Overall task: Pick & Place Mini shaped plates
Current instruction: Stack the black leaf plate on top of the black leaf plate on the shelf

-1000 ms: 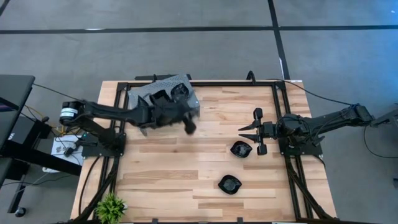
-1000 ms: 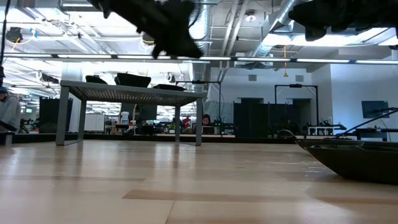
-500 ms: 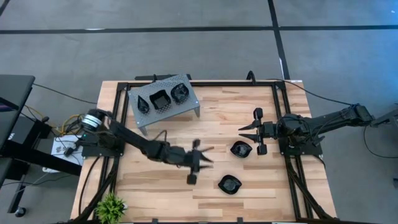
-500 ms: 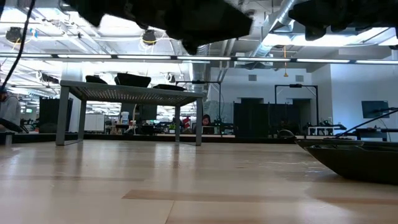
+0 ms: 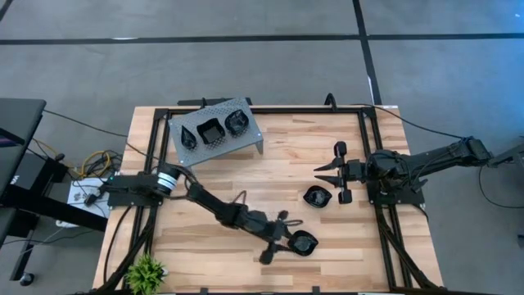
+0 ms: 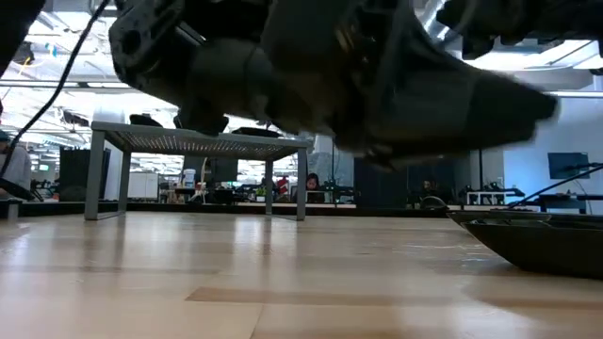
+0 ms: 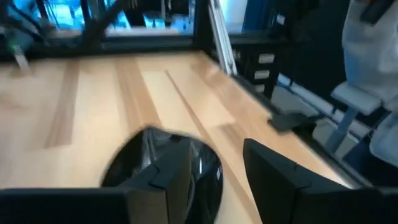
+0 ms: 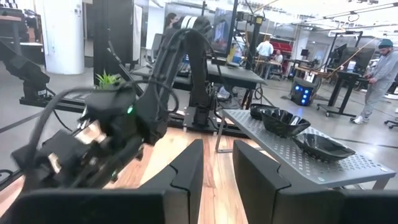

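Two glossy black mini plates lie on the wooden table: a near one [image 5: 303, 242] and another [image 5: 317, 197] farther right. Three more sit on top of the grey perforated stand [image 5: 246, 135] at the far left: a teardrop one [image 5: 189, 136], a squarish one [image 5: 212, 130] and a round one [image 5: 237, 123]. My left gripper [image 5: 284, 238] is open, stretched out just left of the near plate. In its wrist view that plate [image 7: 199, 171] shows partly behind one finger [image 7: 158, 186]. My right gripper [image 5: 321, 174] is open and waits just beyond the farther plate. In the low view a plate [image 6: 537, 240] rests on the table at the right.
A black frame rail [image 5: 368, 147] runs around the table. A small green plant [image 5: 146, 270] stands at the near left corner. Bare wood lies between the stand and the two loose plates. People [image 8: 379, 74] stand in the room beyond the table.
My left gripper has swept fast from over the stand toward the table's near right, still moving as it reaches the near plate. The three plates on the stand, partly hidden under the arm a second ago, now all show. The right arm and the two loose plates have kept still.
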